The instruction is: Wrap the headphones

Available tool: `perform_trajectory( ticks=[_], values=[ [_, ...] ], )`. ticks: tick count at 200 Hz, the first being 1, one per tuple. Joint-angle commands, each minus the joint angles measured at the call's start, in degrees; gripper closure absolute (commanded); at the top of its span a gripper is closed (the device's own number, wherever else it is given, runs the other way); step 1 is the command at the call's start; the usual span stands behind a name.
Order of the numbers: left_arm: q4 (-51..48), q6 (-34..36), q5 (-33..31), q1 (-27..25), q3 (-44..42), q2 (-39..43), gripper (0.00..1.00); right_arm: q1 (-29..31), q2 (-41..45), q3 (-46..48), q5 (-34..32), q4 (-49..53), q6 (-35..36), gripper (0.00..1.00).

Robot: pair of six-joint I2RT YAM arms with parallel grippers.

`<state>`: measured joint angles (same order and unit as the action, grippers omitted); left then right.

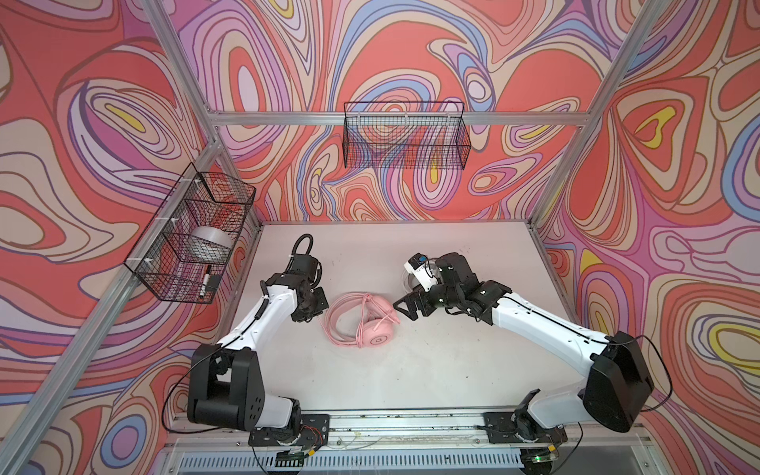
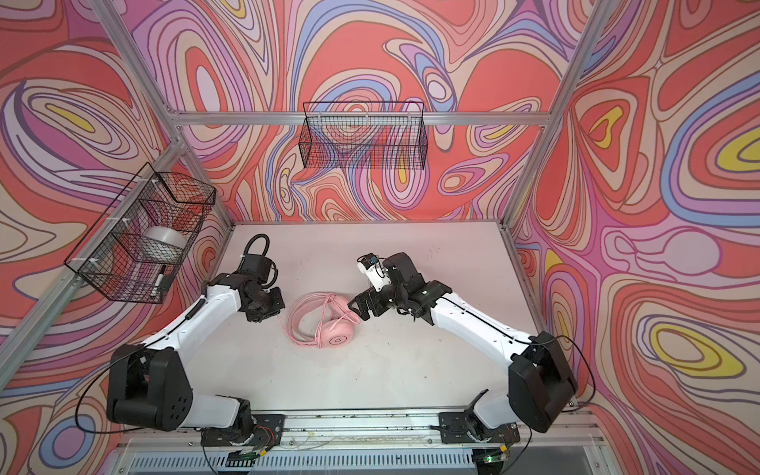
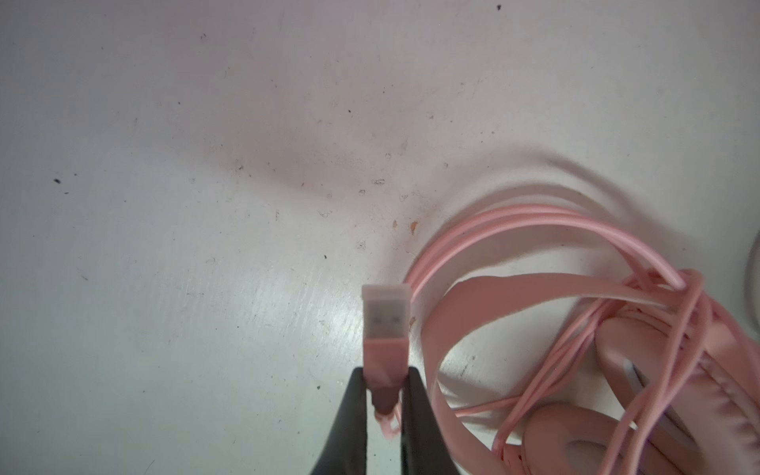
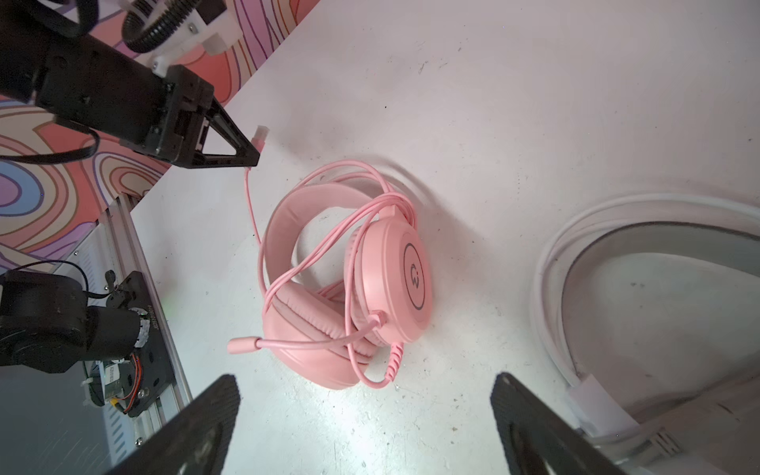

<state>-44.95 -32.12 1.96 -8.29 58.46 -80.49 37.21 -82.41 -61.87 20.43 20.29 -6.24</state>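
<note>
The pink headphones lie mid-table on their side, with the pink cable looped loosely over the headband. My left gripper hangs just left of them, shut on the cable's pink USB plug; the plug sticks out past the fingertips. My right gripper stands wide open just right of the earcups, holding nothing. The white headphones' cable and band lie beside it, mostly hidden under the right arm in both top views.
A wire basket on the left wall holds a tape roll and a marker. An empty wire basket hangs on the back wall. The arms' mounting rail runs along the table's front edge.
</note>
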Motion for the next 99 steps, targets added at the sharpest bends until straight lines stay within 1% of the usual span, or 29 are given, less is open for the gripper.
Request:
perform_trajectory(
  ticks=[1,47,72,99],
  values=[
    [-3.4,-0.1,2.1,-2.0,1.6,0.8,1.0,0.4,0.2,-0.8,-0.8,0.6,0.8,0.01],
    [-2.9,-0.8,2.1,-8.7,4.2,-3.8,1.0,0.4,1.1,-0.5,-1.6,1.1,1.0,0.01],
    [-2.0,-0.8,2.8,-10.6,5.2,-6.6,1.0,0.4,1.5,-0.1,-2.0,1.4,1.1,0.02],
    [-0.7,-0.7,3.7,-11.2,6.3,-9.9,1.0,0.4,1.5,0.0,-2.3,1.3,1.3,0.02]
  ],
)
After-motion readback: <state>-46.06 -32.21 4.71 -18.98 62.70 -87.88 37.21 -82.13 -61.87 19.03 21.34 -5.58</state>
